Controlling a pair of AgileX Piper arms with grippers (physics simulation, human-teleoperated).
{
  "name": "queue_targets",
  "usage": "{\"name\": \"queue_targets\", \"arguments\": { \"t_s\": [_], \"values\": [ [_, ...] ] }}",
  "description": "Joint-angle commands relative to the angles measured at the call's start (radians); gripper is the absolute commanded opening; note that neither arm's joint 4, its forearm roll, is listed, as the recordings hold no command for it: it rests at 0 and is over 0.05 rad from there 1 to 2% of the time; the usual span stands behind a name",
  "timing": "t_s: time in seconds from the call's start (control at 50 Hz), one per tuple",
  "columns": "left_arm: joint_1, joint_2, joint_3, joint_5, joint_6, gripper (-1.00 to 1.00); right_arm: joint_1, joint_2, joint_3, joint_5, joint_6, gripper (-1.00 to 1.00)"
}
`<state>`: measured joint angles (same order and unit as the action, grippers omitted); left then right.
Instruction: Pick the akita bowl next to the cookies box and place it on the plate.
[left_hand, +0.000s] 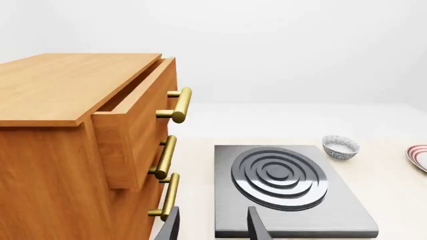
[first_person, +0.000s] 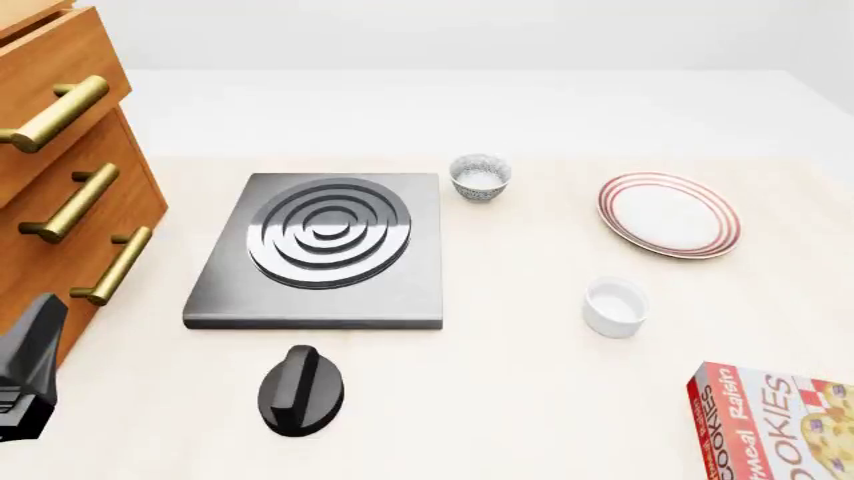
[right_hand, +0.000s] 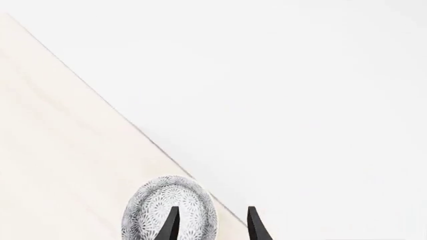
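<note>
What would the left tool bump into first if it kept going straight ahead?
Probably the stove plate: the left tool points along it, fingers apart. If it passes above, the speckled bowl lies farther on; depth is unclear.

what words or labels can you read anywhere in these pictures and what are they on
"COOKIES": large red letters running up the white face of the cookies box, at the near right of the table in the front view.
"...meal Raisin": smaller red lettering beside it on the same box; the start of the first word is cut off by the edge of the picture.
No other readable text: the stove plate, knob, drawers, plate, white cup and speckled bowls carry none.
</note>
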<state>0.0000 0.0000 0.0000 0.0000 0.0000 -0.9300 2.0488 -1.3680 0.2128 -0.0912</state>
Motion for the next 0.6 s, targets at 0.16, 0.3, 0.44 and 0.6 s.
{"name": "queue_targets", "arguments": {
  "t_s": [0.16, 0.3, 0.44, 0.6],
  "values": [
    [0.0, 0.0, 0.0, 0.0, 0.0, 1.0, -0.007, 0.076, -0.015, -0.019, -0.025, 1.0],
    [0.0, 0.0, 0.0, 0.0, 0.0, 1.0, -0.011, 0.112, -0.015, -0.033, -0.039, 1.0],
    [0.0, 0.0, 0.0, 0.0, 0.0, 1.0, -0.013, 0.126, -0.012, -0.036, -0.047, 1.0],
    [0.0, 0.0, 0.0, 0.0, 0.0, 1.0, -0.016, 0.141, -0.001, -0.044, -0.064, 1.0]
  ]
}}
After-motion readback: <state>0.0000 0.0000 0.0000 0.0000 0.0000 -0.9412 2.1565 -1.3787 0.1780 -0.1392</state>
